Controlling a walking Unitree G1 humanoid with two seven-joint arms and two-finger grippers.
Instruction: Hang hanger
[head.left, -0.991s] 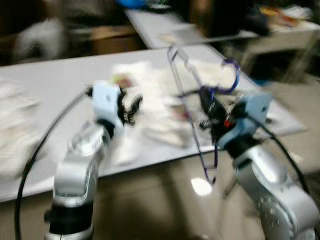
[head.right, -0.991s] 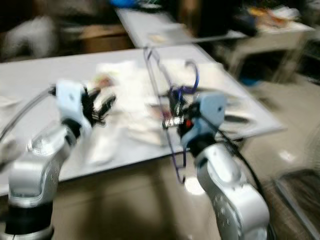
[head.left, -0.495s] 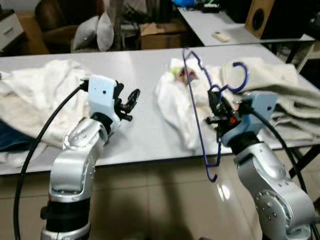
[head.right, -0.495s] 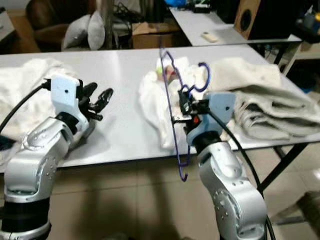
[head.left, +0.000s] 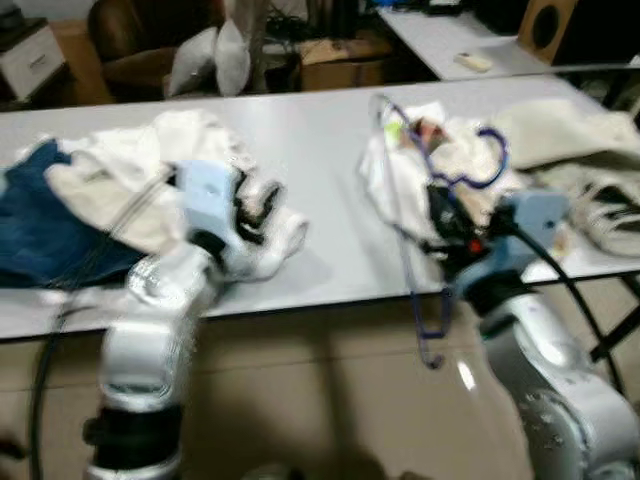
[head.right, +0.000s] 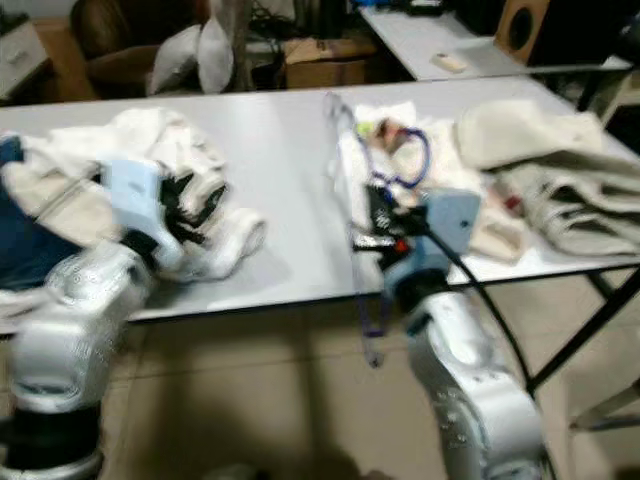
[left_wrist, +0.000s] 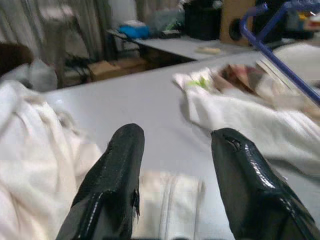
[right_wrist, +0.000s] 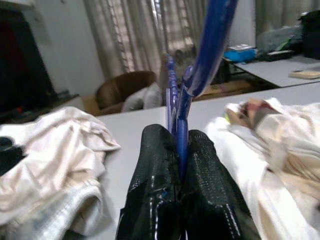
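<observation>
The right gripper (right_wrist: 177, 165) is out over the near edge of the long grey table (head.left: 310, 160), toward its right end, and its two black fingers (right_wrist: 150, 190) are pressed tight together on the blue hanger (head.left: 405, 240). The hanger stands nearly upright in that grip: its hook (head.left: 480, 165) curls above the gripper, over the rumpled white garment (head.right: 385, 160) with a bit of green and red on it, while one long side of the frame runs down past the table's near edge and ends below it, over the tiled floor (head.left: 330, 400).

The left gripper (left_wrist: 175, 190) sits at the near edge toward the left end, fingers (left_wrist: 112, 185) spread well apart with nothing between them, hovering just above a pale folded cloth (left_wrist: 167, 200). Around that arm is a heap of white laundry (head.left: 150, 180), and a dark blue garment (head.left: 45, 225) lies at the table's left end. At the right end there's a beige towel (head.right: 520, 135) with more pale folded fabric (head.right: 590, 215) just in front of it.

Beyond the far edge stands a second table (head.right: 430, 35) with a small flat object on it, a cardboard box (head.right: 320, 65), and a brown chair (head.left: 140, 45) with grey cushions (head.left: 215, 55).
</observation>
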